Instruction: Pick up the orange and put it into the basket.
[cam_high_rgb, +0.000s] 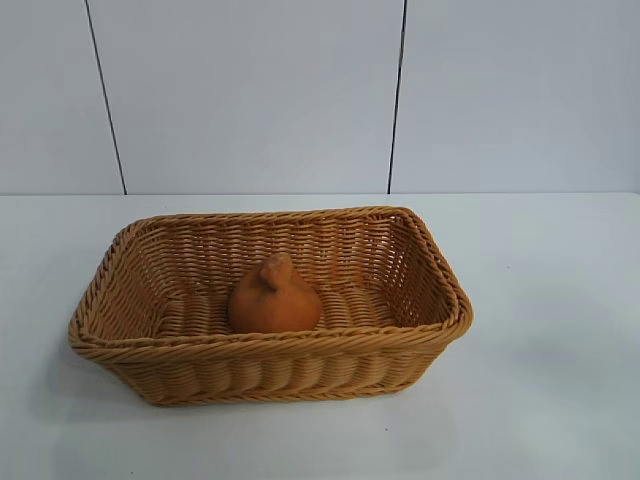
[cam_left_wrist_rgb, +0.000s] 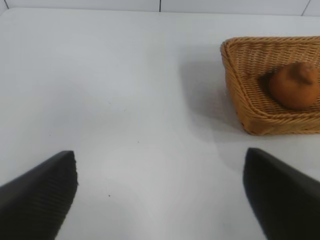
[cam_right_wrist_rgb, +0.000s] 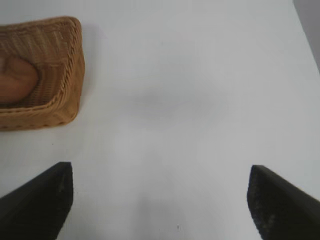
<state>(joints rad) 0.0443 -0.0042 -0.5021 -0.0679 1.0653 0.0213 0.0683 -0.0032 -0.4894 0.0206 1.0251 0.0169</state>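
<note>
- Already the orange (cam_high_rgb: 274, 298) sits inside the basket (cam_high_rgb: 150, 352), near its front wall, knob toward 12 o'clock.
- Exterior view shows neither arm; only the wrist views do.
- Left gripper (cam_left_wrist_rgb: 160, 192) and right gripper (cam_right_wrist_rgb: 160, 197) hang over bare white table (cam_high_rgb: 560, 400), jaws spread wide, holding nothing.
- Basket: woven wicker, braided rim, sloping sides. Orange: lumpy, dull-skinned.

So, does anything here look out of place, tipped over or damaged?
Nothing stands out. The orange sits inside the basket, which stands flat and intact on the table. The left gripper and right gripper are open above bare table, away from the basket.
</note>
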